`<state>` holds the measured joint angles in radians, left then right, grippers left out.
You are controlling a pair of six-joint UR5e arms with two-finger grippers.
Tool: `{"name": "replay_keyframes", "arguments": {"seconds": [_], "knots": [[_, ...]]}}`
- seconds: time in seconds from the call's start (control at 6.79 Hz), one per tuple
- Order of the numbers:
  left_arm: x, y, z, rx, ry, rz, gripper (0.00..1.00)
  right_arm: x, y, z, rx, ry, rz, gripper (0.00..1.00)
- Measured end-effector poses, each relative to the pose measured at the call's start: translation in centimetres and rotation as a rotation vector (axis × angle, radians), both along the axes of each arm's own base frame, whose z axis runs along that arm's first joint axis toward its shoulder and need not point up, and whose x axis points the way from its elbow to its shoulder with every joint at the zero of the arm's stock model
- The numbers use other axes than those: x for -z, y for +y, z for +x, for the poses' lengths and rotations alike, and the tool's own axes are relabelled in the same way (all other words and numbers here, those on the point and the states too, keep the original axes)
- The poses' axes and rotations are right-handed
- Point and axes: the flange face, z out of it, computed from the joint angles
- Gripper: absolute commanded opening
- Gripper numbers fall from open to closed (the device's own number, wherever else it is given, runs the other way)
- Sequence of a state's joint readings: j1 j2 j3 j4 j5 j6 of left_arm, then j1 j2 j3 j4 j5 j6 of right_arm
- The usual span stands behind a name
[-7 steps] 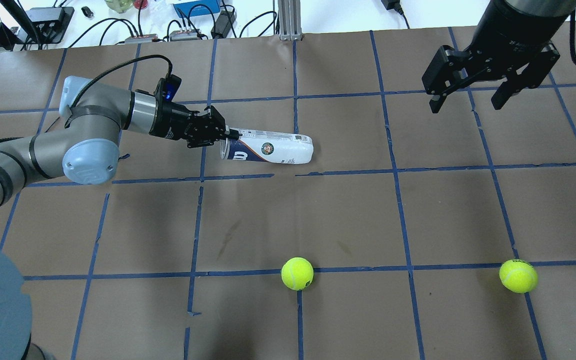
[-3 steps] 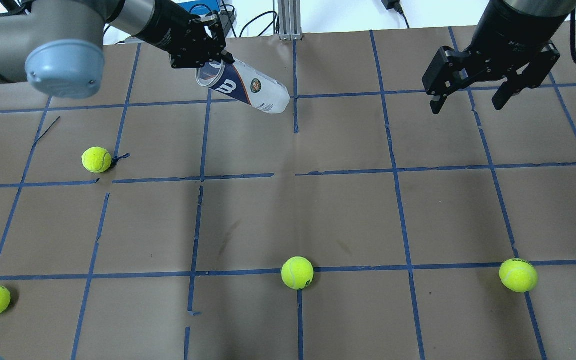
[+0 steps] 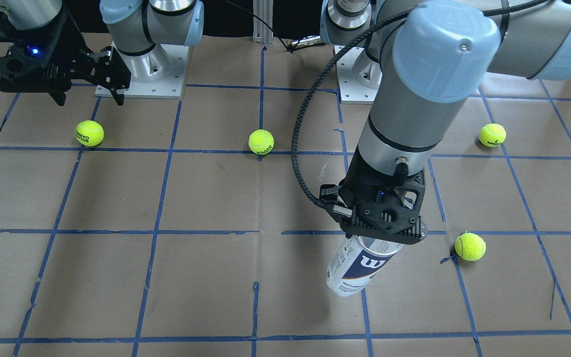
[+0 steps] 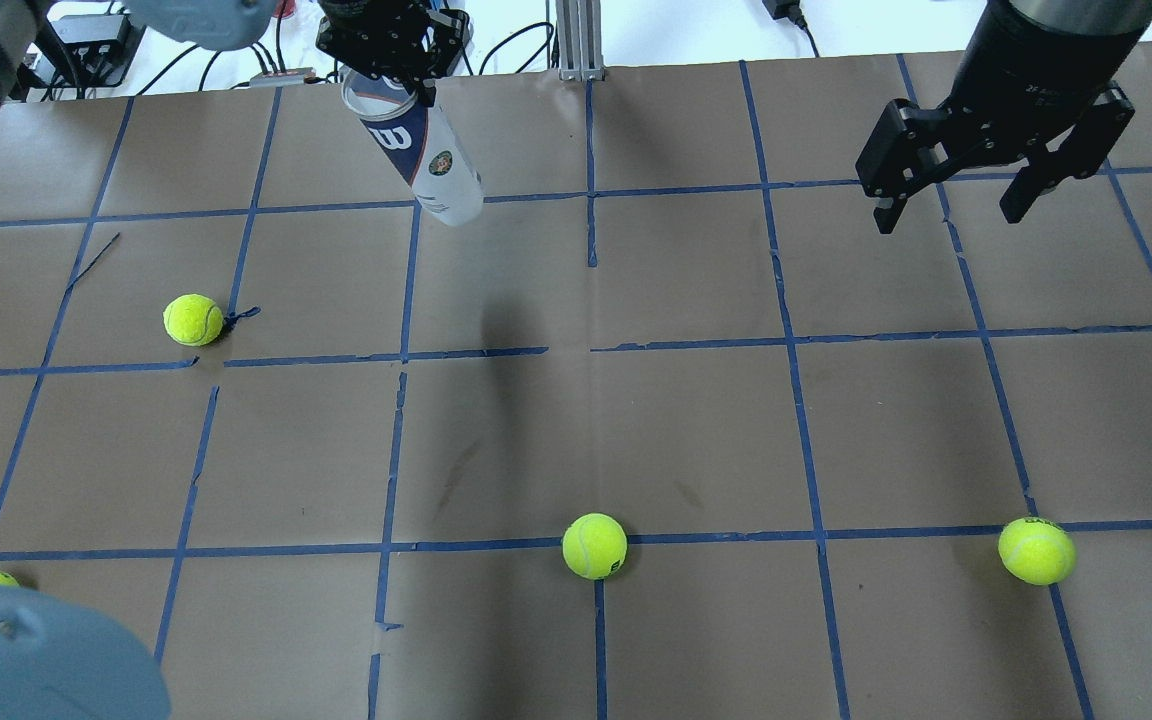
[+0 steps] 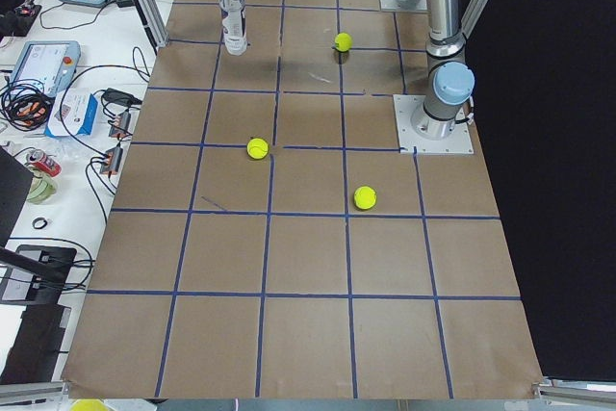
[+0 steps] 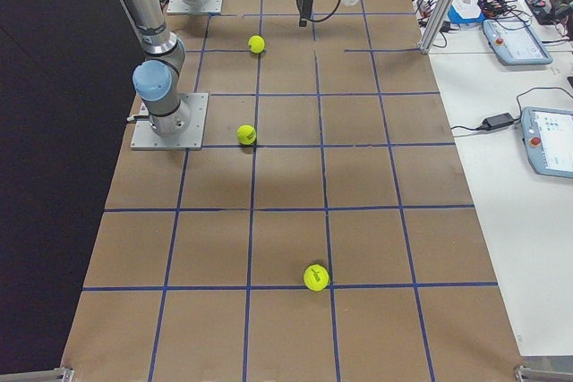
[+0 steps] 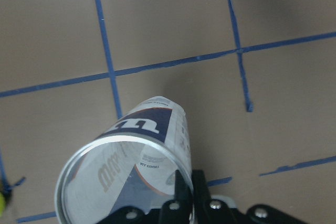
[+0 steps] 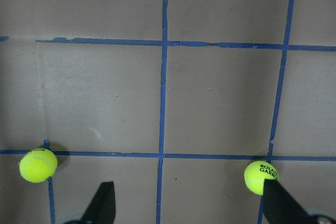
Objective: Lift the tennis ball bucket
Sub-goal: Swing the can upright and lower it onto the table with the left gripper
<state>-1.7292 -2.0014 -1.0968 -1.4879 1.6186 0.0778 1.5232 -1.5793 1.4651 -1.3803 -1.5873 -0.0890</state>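
Overhead exterior view: the left gripper (image 4: 414, 80) has its jaws closed on the silvery rim of the tennis ball bucket (image 4: 433, 165). The bucket hangs clear of the table (image 4: 696, 420) over its far side, left of centre, with the open mouth up and the closed end tilted toward the near right. The right gripper (image 4: 949, 205) hovers over the far right with jaws spread wide and nothing between them, well apart from the tennis balls (image 4: 594, 546) lying nearer on the table.
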Motion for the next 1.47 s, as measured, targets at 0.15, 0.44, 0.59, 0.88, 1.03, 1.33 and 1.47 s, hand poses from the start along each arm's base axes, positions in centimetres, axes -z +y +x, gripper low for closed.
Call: {"name": "replay_keyframes", "arguments": {"seconds": [0.15,0.44,0.59,0.88,1.03,1.33,1.47], "knots": [[0.3,0.1,-1.9,0.067,-0.091,0.003,0.00,0.0,0.0,0.0,0.000,0.002,0.001,1.00],[2.2,0.1,-5.0,0.121,-0.156,0.012,0.00,0.1,0.0,0.0,-0.002,0.003,0.003,1.00],[4.0,-0.3,-6.1,0.135,-0.163,0.024,0.00,0.2,-0.1,0.0,-0.003,0.003,0.004,1.00],[7.7,-1.5,-7.6,0.147,-0.156,0.048,0.00,0.3,-0.1,-0.1,-0.002,0.000,0.005,1.00],[8.9,-1.7,-8.0,0.149,-0.144,0.063,0.00,0.3,-0.1,-0.1,-0.001,-0.001,0.006,1.00],[10.8,-1.5,-8.1,0.156,-0.138,0.095,0.12,0.2,-0.2,-0.1,-0.001,0.000,0.004,1.00],[11.2,-1.4,-8.1,0.155,-0.138,0.101,0.55,0.2,-0.2,-0.1,-0.005,0.001,0.004,1.00]]}}
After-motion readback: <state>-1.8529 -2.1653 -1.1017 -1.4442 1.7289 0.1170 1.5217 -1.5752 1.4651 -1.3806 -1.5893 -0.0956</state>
